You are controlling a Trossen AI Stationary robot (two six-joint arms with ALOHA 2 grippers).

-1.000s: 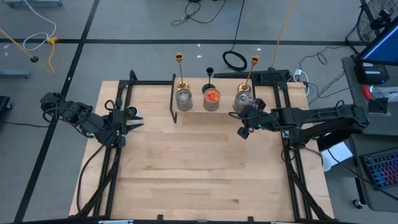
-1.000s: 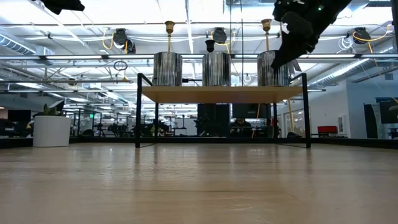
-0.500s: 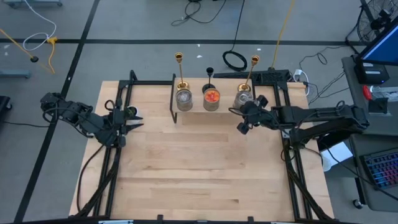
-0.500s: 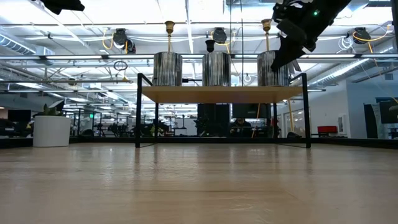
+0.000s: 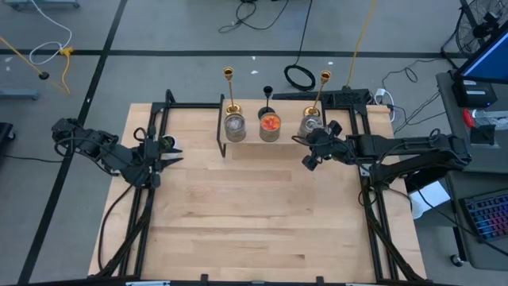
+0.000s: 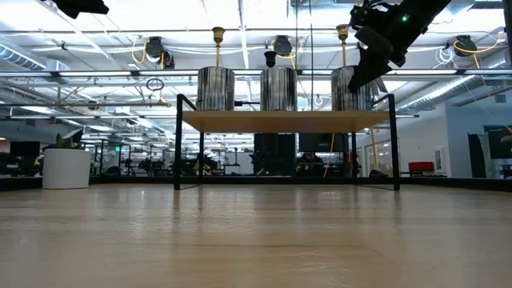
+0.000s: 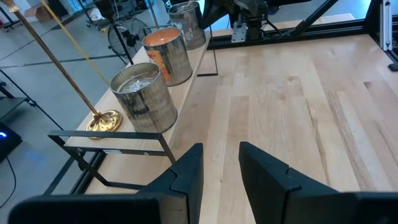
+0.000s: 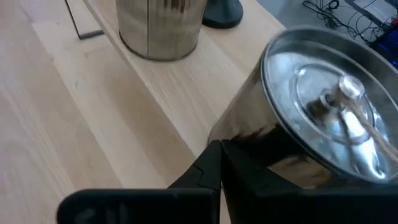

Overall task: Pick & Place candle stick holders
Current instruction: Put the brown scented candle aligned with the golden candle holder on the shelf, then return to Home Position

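Two gold candle stick holders (image 5: 229,89) (image 5: 321,94) and a shorter black one (image 5: 267,97) stand on their round bases on a raised wooden shelf (image 6: 280,121) at the table's far edge, each behind a shiny tin. In the left wrist view the left gold holder's base (image 7: 104,120) sits beside the nearest tin (image 7: 144,96). My right gripper (image 5: 308,161) is shut, just in front of the right tin (image 8: 311,124). It also shows in its own wrist view (image 8: 219,149). My left gripper (image 7: 221,155) is open and empty at the table's left edge (image 5: 175,151). My right gripper's shut fingertips (image 8: 214,152) stand right at the near side wall of the right tin (image 8: 249,134), slanting down from the table's right. I cannot tell whether they touch it.
Three tins stand in a row on the shelf: left (image 5: 235,127), middle with orange contents (image 5: 270,125), right (image 5: 310,125). The shelf's black frame (image 6: 178,144) stands on the table. Bare wooden tabletop (image 5: 262,214) lies in front of the shelf.
My right gripper has gone a little up and toward the far edge, closer to the right tin. The holders and tins have kept still.
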